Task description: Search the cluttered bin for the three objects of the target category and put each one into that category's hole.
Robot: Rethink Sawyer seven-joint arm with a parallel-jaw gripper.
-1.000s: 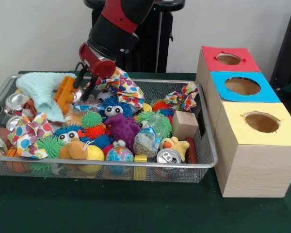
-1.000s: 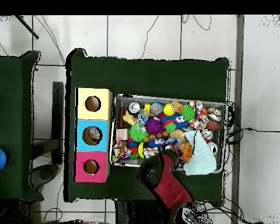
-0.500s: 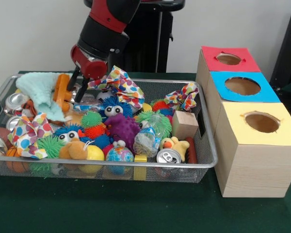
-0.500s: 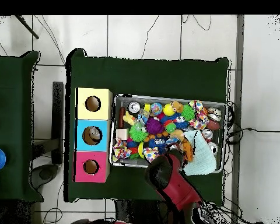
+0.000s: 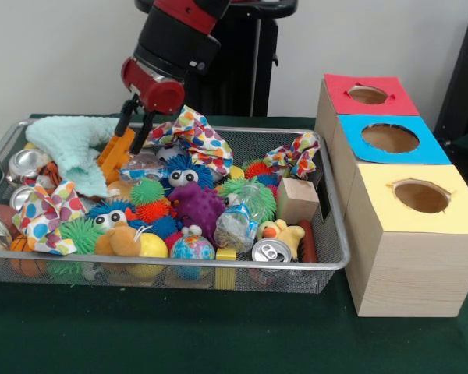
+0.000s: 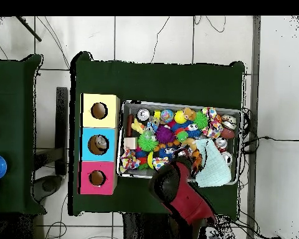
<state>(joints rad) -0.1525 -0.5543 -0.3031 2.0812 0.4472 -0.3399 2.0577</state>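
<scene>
Arm slants down from 12 o'clock into the wire bin, red wrist tilted toward 7 o'clock. Gripper sits at the bin's upper left, fingertips at the top of the orange block; cannot tell if they actually pinch it. Block leans against the mint cloth, just at 9 o'clock of the polka-dot cloth. Three-hole box stands at 3 o'clock of the bin, touching it.
</scene>
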